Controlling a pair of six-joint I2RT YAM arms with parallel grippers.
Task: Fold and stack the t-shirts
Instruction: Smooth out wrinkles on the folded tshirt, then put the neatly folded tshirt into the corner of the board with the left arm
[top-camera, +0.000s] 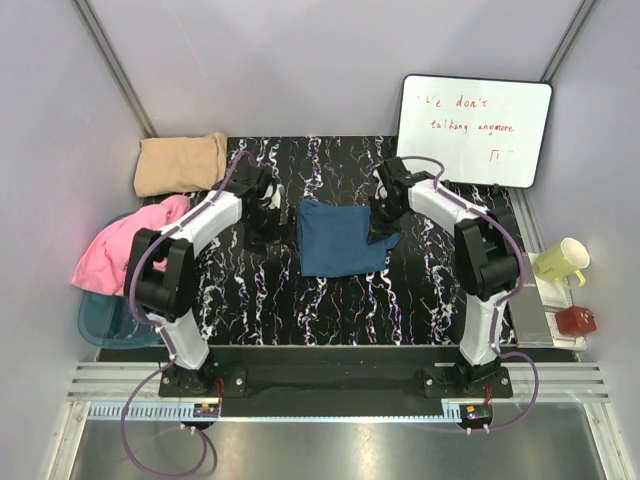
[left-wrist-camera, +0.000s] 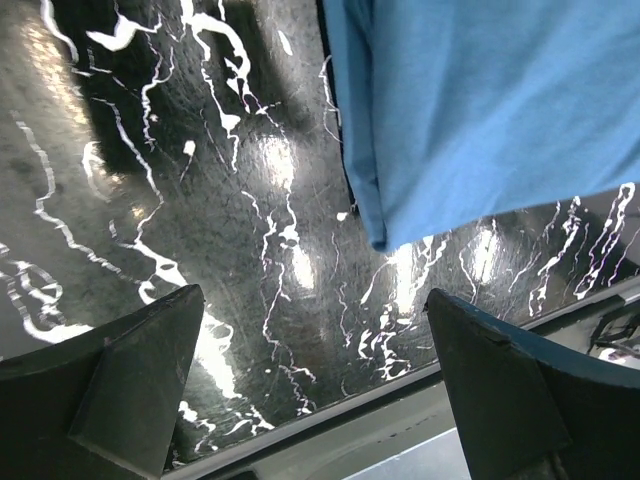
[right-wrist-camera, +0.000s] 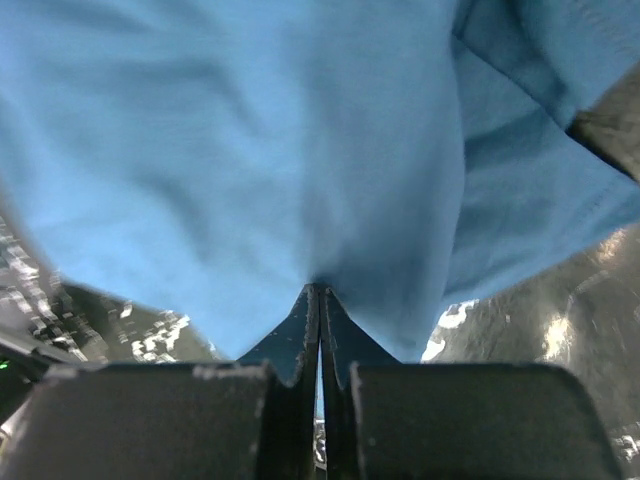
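A dark teal-blue t-shirt lies partly folded in the middle of the black marbled table. My right gripper is shut on its right edge; in the right wrist view the closed gripper pinches the blue cloth. My left gripper is open and empty just left of the shirt; in the left wrist view the gripper hangs over bare table, with the shirt's corner ahead to the right. A tan-beige t-shirt lies folded at the back left. A pink t-shirt lies crumpled at the left.
A teal tub sits under the pink shirt at the left edge. A whiteboard leans at the back right. A yellow-green mug and a red object stand on the right ledge. White walls close in the sides.
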